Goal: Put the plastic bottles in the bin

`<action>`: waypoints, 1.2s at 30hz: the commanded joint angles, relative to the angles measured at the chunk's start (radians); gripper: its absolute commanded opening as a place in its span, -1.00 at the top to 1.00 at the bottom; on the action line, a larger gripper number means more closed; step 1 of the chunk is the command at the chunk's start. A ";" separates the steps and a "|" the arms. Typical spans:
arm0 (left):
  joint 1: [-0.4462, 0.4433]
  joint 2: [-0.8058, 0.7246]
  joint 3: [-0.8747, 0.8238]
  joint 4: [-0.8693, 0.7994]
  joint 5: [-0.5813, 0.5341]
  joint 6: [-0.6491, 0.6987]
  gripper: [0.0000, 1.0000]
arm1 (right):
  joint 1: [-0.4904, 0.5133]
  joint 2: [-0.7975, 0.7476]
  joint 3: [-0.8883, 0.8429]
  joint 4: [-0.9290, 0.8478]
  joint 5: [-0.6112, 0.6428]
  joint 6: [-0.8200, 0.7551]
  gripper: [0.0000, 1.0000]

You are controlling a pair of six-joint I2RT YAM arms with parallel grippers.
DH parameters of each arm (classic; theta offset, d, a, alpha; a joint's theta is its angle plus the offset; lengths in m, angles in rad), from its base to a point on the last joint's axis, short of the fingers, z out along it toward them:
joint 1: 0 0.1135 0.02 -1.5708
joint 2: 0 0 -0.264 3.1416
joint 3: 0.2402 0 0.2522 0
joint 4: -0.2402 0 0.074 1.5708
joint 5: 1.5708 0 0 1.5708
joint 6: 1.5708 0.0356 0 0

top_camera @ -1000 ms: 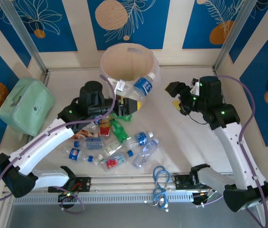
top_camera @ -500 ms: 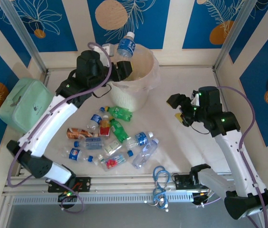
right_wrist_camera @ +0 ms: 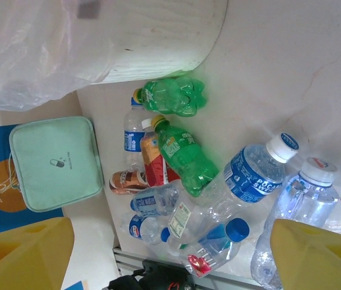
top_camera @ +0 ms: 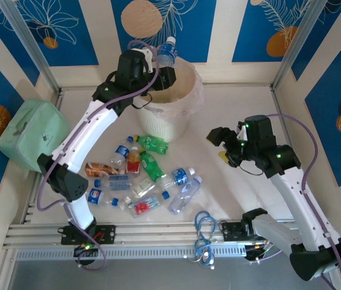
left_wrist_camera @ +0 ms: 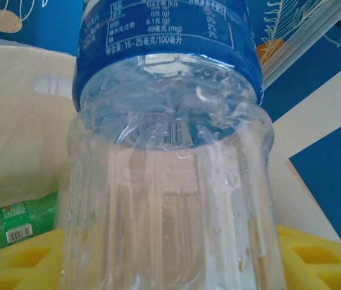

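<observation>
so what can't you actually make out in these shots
- left wrist: the held bottle hides most of the bin; its cap is cut off at the top edge
- top external: piled bottles overlap, too small to count
- right wrist: mint bag print too small to read

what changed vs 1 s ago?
The left gripper, shut on the blue-label bottle, lifted it from the bin's front rim to further back over the bin. The right gripper, open and empty, drifted toward the near edge. Loose bottles and mint-green bag stayed put.
</observation>
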 commanded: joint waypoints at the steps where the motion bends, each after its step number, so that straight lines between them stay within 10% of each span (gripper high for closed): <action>1: 0.011 0.039 0.047 -0.040 -0.009 0.031 -0.16 | 0.010 -0.014 -0.012 -0.017 0.007 -0.004 -0.69; 36: 0.012 0.310 0.296 -0.277 0.064 0.063 -0.13 | 0.035 -0.017 -0.055 -0.010 0.024 -0.001 -0.69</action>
